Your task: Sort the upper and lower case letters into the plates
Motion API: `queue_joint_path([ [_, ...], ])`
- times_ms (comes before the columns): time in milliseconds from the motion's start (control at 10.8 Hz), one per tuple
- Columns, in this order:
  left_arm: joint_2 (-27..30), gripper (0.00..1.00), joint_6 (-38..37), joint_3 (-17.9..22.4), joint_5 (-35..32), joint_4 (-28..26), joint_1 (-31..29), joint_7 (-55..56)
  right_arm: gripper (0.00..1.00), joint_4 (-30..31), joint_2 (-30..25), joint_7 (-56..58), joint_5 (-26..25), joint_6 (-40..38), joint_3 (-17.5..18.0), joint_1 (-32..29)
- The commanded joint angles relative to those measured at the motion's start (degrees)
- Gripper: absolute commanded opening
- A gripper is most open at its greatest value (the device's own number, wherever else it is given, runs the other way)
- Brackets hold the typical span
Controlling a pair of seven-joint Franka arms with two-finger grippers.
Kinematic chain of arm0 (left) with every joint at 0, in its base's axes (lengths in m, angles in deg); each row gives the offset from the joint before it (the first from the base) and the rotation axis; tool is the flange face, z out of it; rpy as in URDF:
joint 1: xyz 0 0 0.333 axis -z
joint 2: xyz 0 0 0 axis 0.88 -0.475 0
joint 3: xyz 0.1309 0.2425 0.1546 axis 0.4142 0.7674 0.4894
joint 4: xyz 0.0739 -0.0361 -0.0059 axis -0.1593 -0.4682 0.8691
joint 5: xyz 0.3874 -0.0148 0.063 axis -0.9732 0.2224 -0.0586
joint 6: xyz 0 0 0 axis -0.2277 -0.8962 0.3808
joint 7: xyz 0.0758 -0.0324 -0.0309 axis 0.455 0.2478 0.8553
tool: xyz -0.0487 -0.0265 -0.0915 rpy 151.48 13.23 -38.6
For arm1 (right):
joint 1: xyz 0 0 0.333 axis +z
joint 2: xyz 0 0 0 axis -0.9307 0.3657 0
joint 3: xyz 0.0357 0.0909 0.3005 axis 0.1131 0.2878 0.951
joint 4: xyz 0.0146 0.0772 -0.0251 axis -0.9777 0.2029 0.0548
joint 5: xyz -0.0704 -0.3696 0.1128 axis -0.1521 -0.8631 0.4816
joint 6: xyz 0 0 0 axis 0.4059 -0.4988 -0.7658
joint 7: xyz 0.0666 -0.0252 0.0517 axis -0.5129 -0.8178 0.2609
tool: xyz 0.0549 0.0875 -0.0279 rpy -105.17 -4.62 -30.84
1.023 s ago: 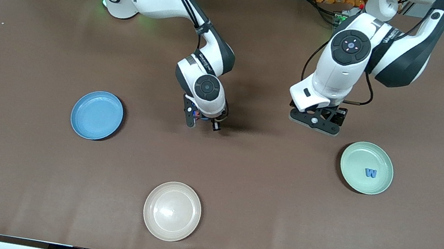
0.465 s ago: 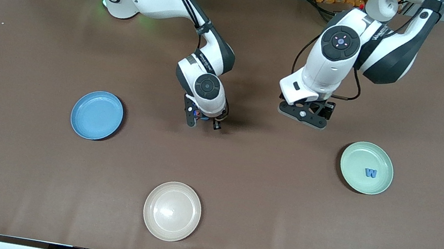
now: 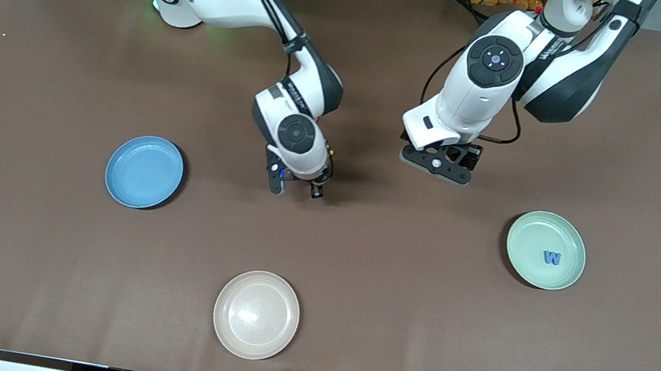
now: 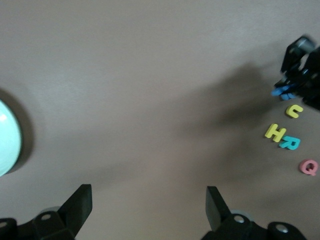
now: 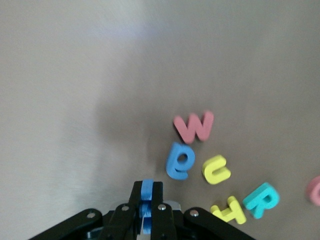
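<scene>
The right gripper [image 3: 296,189] hangs mid-worktop over the loose letters [image 5: 215,170], jaws pinched on a blue letter [image 5: 146,192]. The left gripper [image 4: 145,200] hovers nearby, jaws wide and empty. A blue W [image 3: 552,258] lies in the green plate [image 3: 528,233]; the blue plate [image 3: 126,179] sits toward the right arm's end.

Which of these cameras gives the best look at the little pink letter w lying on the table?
The right wrist view: the pink w fills it large and unobstructed, beside a blue letter and a yellow one. The front view hides it under the right arm. In the left wrist view I cannot pick it out among the small distant letters.
</scene>
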Motion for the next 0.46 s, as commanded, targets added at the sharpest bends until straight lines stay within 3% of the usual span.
queue_joint_path([
  [0, -1.6, 1.00, 1.2, 0.3, 0.9, 0.8, 1.9, 3.4, 0.00, 1.4, -6.7, 12.5, 3.7, -7.8, 1.4, -6.7],
  [186, -3.6, 1.00, 3.4, 0.6, 1.5, 1.5, 5.7, 7.9, 0.00, 1.4, -9.7, 23.1, 4.0, -14.7, 1.7, -13.8],
  [372, -8.8, 1.00, 3.9, 3.2, 1.2, 5.3, 12.7, 19.6, 0.00, 1.4, -10.6, 36.0, 6.2, -20.1, 1.3, -21.0],
])
